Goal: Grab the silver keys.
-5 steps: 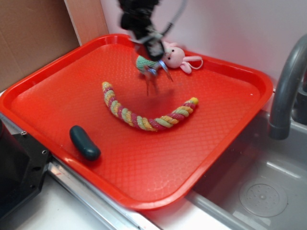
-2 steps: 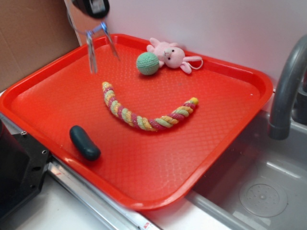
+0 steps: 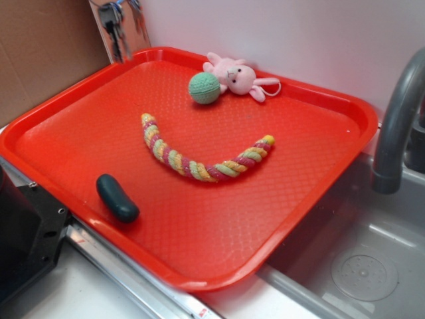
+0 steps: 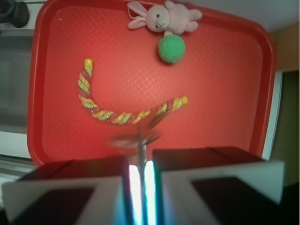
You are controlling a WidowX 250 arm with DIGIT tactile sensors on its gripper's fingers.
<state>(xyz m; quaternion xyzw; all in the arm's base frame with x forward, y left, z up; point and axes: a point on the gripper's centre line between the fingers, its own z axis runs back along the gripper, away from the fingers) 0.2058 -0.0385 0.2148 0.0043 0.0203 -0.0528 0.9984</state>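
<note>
The silver keys (image 3: 119, 30) hang at the top left of the exterior view, above the far left rim of the red tray (image 3: 345, 106); the gripper itself is out of that frame. In the wrist view my gripper (image 4: 140, 161) is shut on the keys (image 4: 137, 138), which dangle blurred between the two pads, high above the tray (image 4: 37, 93).
On the tray lie a striped rope toy (image 3: 199, 163), a green ball (image 3: 204, 88), a pink plush bunny (image 3: 236, 76) and a dark oblong piece (image 3: 117, 198). A grey faucet (image 3: 395, 126) and sink stand at the right. Cardboard (image 3: 40, 53) rises at the left.
The gripper has carried the keys from beside the green ball up and to the far left, rising out of the exterior frame; only the hanging keys still show.
</note>
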